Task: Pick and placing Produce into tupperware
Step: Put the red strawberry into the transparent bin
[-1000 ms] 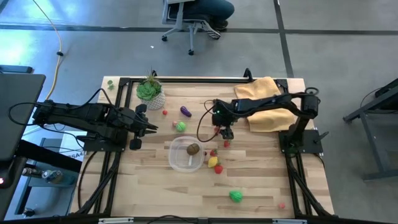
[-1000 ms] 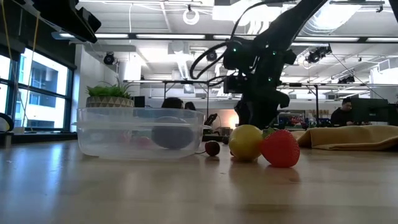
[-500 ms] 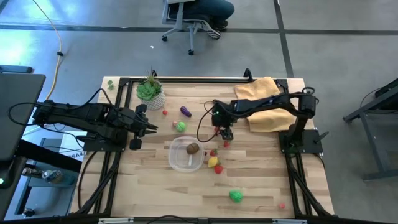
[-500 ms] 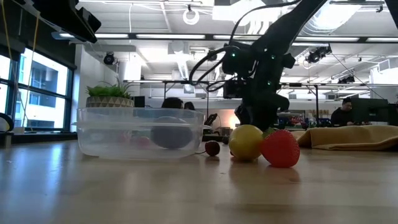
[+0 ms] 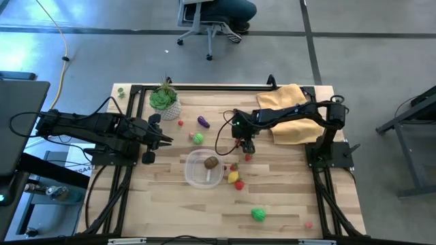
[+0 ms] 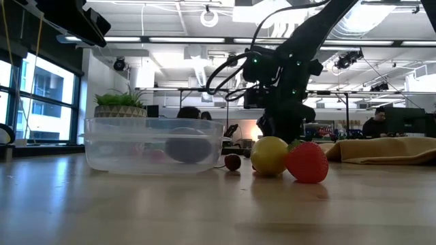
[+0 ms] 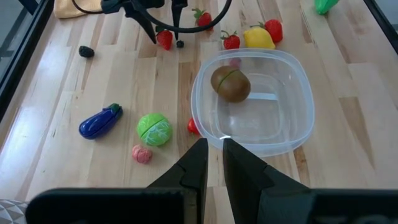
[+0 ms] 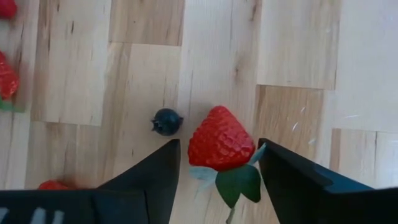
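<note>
The clear tupperware (image 5: 191,174) (image 7: 301,122) sits mid-table with the brown kiwi (image 5: 211,162) (image 7: 230,84) in it. My right gripper (image 5: 246,146) (image 8: 217,152) is open, pointing down, with a finger on each side of a red strawberry (image 8: 220,145) (image 7: 164,38) that lies on the table beside a small dark berry (image 8: 166,121). The lemon (image 5: 234,177) and two more strawberries (image 7: 272,28) lie right of the tub. The eggplant (image 5: 203,122) and a green cabbage (image 5: 197,138) lie on its far side. My left gripper (image 5: 167,141) (image 7: 213,146) hangs shut over the table's left part. My right gripper comes from above, and its fingers (image 8: 157,173) stand close on either side of the strawberry's body (image 8: 205,149), which lies on the table. Whether they touch it, I cannot tell.
A potted plant (image 5: 165,102) stands at the far left and a yellow cloth (image 5: 294,117) lies at the far right. A green leafy piece (image 5: 258,214) and a small red piece (image 5: 308,224) lie near the near edge. A black frame (image 5: 204,87) rims the table.
My right gripper has come down slightly, over the strawberry. Nothing else has moved.
</note>
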You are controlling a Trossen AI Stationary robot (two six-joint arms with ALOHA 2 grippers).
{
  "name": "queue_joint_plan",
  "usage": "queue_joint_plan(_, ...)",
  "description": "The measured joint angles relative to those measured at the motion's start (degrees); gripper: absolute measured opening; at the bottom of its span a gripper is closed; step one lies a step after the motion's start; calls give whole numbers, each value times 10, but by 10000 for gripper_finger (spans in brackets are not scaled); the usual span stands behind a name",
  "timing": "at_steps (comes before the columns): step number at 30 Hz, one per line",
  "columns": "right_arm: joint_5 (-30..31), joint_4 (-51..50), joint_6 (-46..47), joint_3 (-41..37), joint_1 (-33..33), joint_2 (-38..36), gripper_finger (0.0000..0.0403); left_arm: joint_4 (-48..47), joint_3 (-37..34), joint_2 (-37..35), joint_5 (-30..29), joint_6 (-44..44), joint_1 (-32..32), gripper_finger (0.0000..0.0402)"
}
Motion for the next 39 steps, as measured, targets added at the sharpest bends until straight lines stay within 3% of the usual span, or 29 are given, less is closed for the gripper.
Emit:
queue_joint_plan(14,0,2,11,0,0,0,146,0,0,0,0,0,0,40)
queue_joint_plan(24,1,-9,29,6,0,0,141,0,0,0,0,0,0,40)
queue_joint_plan(31,2,-90,34,79,0,0,140,0,0,0,0,0,0,40)
queue_joint_plan(39,-28,-180,49,220,11,-1,140,0,0,0,0,0,0,40)
